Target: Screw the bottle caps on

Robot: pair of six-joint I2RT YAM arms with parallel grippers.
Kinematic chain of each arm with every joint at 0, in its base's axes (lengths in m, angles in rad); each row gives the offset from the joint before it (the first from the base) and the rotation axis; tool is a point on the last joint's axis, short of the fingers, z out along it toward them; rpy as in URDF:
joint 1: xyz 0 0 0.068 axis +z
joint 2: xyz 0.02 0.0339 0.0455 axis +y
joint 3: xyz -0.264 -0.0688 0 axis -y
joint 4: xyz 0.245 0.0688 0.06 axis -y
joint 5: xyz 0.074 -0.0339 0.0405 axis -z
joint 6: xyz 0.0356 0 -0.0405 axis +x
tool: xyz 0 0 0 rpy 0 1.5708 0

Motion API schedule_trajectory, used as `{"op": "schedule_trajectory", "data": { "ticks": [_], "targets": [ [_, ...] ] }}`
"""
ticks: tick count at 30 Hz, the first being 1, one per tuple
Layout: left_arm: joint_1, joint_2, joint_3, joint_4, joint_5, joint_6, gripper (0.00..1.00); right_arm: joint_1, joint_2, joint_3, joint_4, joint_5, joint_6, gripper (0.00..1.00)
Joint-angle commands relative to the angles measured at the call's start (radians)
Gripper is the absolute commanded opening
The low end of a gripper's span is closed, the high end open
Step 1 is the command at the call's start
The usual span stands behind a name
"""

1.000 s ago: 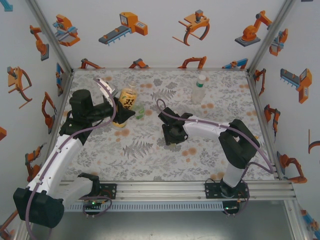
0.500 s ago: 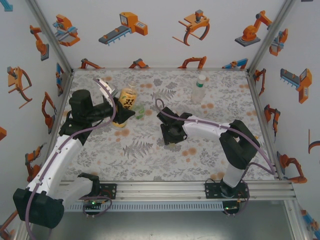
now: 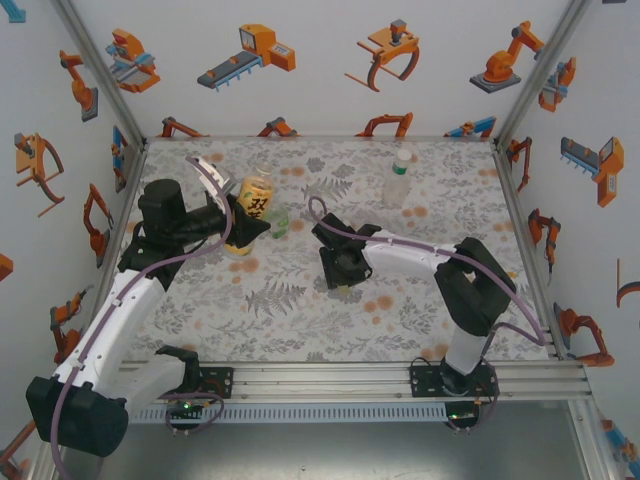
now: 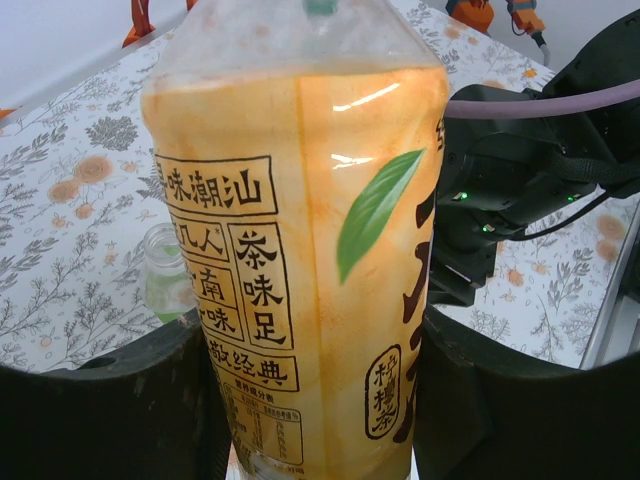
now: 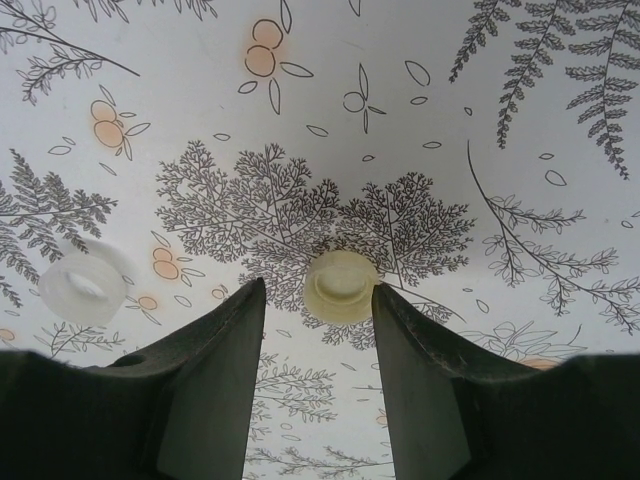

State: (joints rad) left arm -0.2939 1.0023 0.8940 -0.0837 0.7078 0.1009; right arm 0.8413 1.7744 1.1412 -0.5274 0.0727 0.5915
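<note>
My left gripper (image 3: pixel 240 226) is shut on the lower body of the yellow bottle (image 3: pixel 255 203), which is held up in the air; in the left wrist view its yellow label (image 4: pixel 300 250) sits between both black fingers (image 4: pixel 120 400). A short green-tinted bottle (image 3: pixel 279 222) (image 4: pixel 168 275) stands just behind it, mouth open. The clear bottle with the white-green label (image 3: pixel 398 180) stands at the back. My right gripper (image 3: pixel 339 268) (image 5: pixel 318 292) points down at the table, open. A pale yellow cap (image 5: pixel 341 286) lies at its fingertips, close to the right one. A white translucent cap (image 5: pixel 83 291) lies to the left.
The floral tablecloth (image 3: pixel 280 300) covers the table inside white walls with orange robot prints. Metal frame posts (image 3: pixel 520 210) run along the sides. The right arm's black wrist and purple cable (image 4: pixel 520 180) show close behind the yellow bottle.
The right gripper has shifted slightly to the left over the table. The left arm and the yellow bottle have stayed still.
</note>
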Motion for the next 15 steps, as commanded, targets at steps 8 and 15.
{"op": "schedule_trajectory", "data": {
  "ticks": [8, 15],
  "targets": [
    [0.002, -0.015, 0.003, 0.007, 0.026, -0.008, 0.00, 0.005, 0.036, 0.022, -0.029, 0.029, 0.009, 0.47],
    [0.003, -0.016, 0.002, 0.007, 0.024, -0.006, 0.00, 0.006, 0.007, 0.047, -0.059, 0.050, -0.001, 0.47]
  ]
}}
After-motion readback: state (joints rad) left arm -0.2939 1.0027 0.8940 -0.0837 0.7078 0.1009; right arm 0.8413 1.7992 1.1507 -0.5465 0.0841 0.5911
